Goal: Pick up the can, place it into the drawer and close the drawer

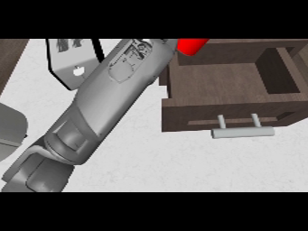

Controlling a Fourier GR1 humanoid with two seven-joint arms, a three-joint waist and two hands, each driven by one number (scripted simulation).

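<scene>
The red can [193, 45] sits at the view's top edge, half cut off, by the back left corner of the open drawer [183, 110] and not yet inside it. The left forearm [106, 99] slants up to it (the left hand itself lies past the edge, so I cannot tell whether it is clamped on the can). Placing and closing remain, I judge. The drawer's floor is bare; its left wall lies just beside the forearm, and the handle [243, 131] juts forward.
</scene>
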